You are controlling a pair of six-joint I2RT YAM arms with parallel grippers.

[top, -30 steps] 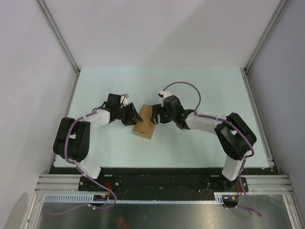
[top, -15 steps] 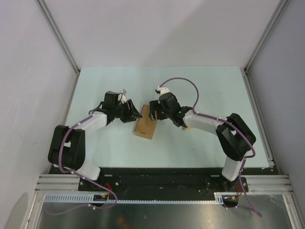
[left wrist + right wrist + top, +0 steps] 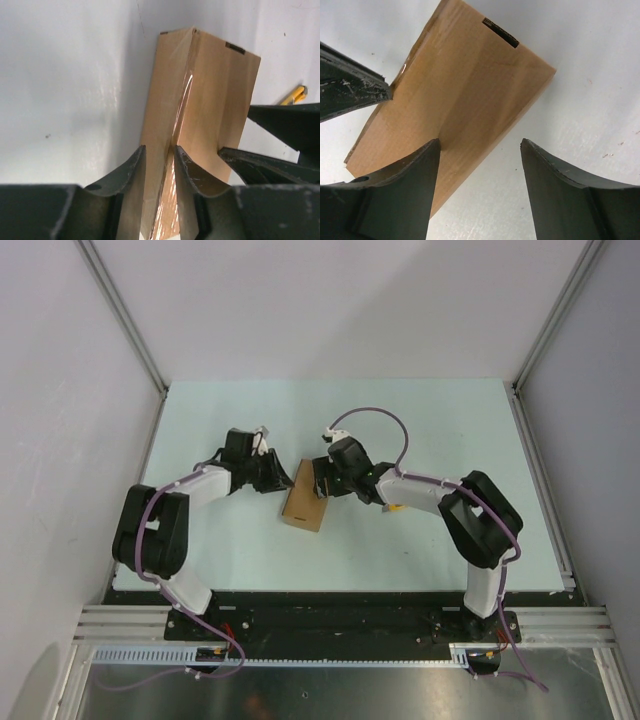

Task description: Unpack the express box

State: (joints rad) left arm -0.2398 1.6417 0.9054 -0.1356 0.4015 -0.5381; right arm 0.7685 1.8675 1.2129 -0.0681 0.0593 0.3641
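The left arm (image 3: 160, 530) and right arm (image 3: 480, 520) reached in from the near edge with elbows bent outward, their wrists facing each other at the middle. The left gripper (image 3: 157, 150) held its fingers narrow, pinching a ridge of the box (image 3: 210, 100). The right gripper (image 3: 480, 145) stood wide apart, one finger over the box and the other beyond its edge.
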